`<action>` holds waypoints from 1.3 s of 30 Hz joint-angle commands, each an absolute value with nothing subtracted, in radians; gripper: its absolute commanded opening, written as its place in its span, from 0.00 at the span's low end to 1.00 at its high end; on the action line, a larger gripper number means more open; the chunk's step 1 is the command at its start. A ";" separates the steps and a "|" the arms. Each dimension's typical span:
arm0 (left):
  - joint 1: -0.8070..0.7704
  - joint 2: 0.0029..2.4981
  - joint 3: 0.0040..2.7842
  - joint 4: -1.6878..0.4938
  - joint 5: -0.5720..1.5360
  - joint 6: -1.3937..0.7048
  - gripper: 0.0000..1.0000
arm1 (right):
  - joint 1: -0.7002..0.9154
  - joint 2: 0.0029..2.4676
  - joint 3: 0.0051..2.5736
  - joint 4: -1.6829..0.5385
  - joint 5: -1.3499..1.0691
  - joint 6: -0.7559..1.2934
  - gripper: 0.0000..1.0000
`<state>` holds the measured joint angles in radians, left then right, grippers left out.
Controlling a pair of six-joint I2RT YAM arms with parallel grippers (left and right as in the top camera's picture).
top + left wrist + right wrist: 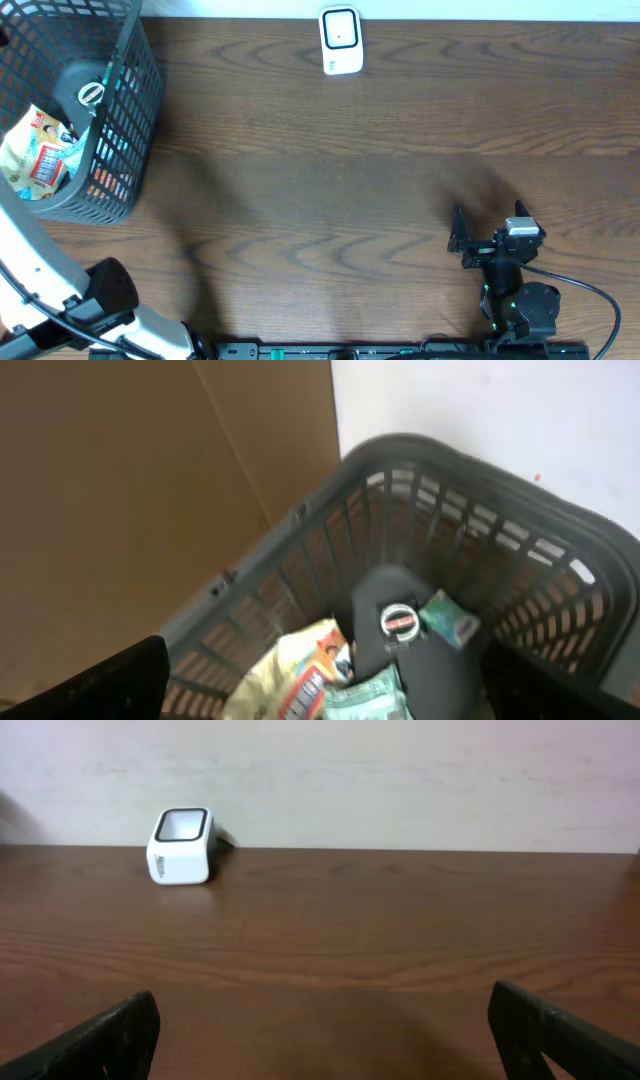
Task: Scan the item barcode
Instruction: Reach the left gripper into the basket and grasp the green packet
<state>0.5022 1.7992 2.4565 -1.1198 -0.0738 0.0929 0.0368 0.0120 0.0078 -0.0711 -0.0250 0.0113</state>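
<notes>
The white barcode scanner (340, 41) stands at the table's far edge; in the right wrist view the scanner (181, 845) is far off to the left. The items lie in the dark mesh basket (131, 95) at the far left: a black pouch with a round cap (398, 622), a yellow snack bag (290, 678) and a teal packet (450, 618). My left gripper (330, 705) hovers open above the basket (450, 460), holding nothing. My right gripper (490, 240) rests open near the front right, its jaws (325, 1040) empty over bare wood.
The brown wooden table (330, 180) stretches between basket and scanner. A white wall runs behind the table's far edge (400, 780). The left arm's white link (25, 245) crosses the front left corner beside the basket.
</notes>
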 commanded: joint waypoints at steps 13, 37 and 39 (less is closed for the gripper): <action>0.556 2.106 2.358 -1.172 0.064 0.065 0.97 | 0.040 0.007 0.006 -0.075 -0.018 0.022 0.99; 0.556 2.294 2.341 -1.362 0.028 -0.279 0.98 | 0.040 0.007 0.006 -0.075 -0.018 0.022 0.99; 0.554 2.294 2.332 -1.365 0.025 -0.284 0.98 | 0.040 0.007 0.006 -0.075 -0.018 0.022 0.99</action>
